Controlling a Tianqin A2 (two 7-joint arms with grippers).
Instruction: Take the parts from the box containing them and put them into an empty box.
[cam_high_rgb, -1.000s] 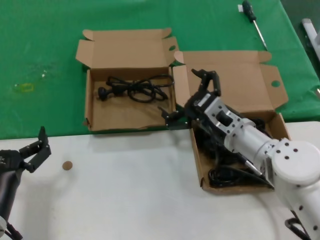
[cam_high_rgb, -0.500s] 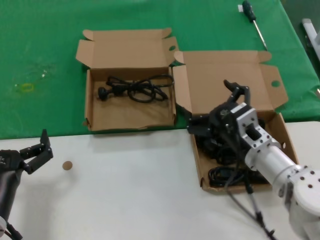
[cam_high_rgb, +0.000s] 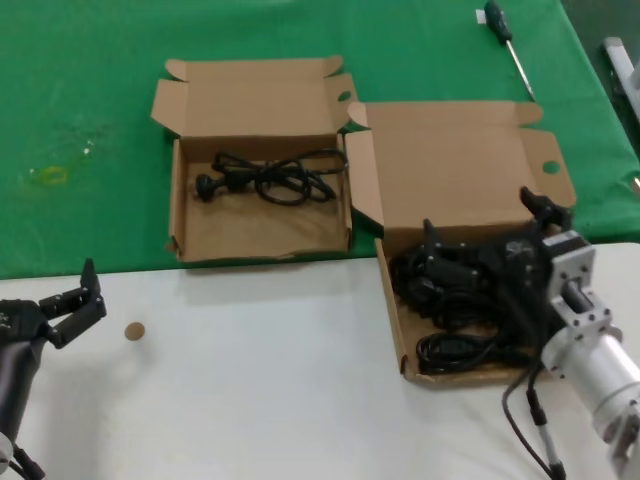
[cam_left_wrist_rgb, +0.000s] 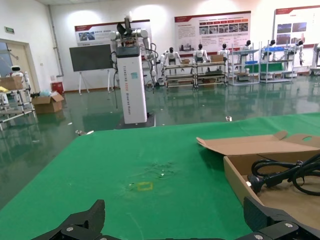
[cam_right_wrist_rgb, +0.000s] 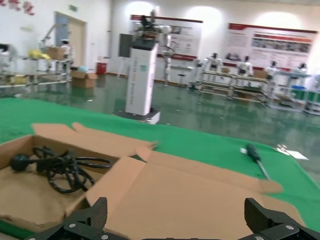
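Observation:
The larger brown box (cam_high_rgb: 392, 318) on the right holds several black power cords (cam_high_rgb: 450, 290) in a tangled pile. The smaller brown box (cam_high_rgb: 186, 225) to its left holds one looped cord (cam_high_rgb: 268, 177). My right gripper (cam_high_rgb: 483, 224) is open and empty, hovering over the back of the larger box, above the cords. In the right wrist view my right gripper (cam_right_wrist_rgb: 177, 216) faces the larger box's raised lid (cam_right_wrist_rgb: 200, 192), with the smaller box's cord (cam_right_wrist_rgb: 60, 167) off to the side. My left gripper (cam_high_rgb: 85, 295) is open and empty, parked over the white table at the near left; it also shows in the left wrist view (cam_left_wrist_rgb: 177, 220).
A screwdriver (cam_high_rgb: 505, 35) lies on the green cloth (cam_high_rgb: 80, 100) at the far right. A small brown disc (cam_high_rgb: 134, 331) sits on the white table (cam_high_rgb: 250, 400) near my left gripper. A grey object (cam_high_rgb: 622, 60) is at the right edge.
My right gripper has swung rightward, from the gap at the smaller box's right edge to above the larger box's cords, open and empty throughout. The left arm has barely moved.

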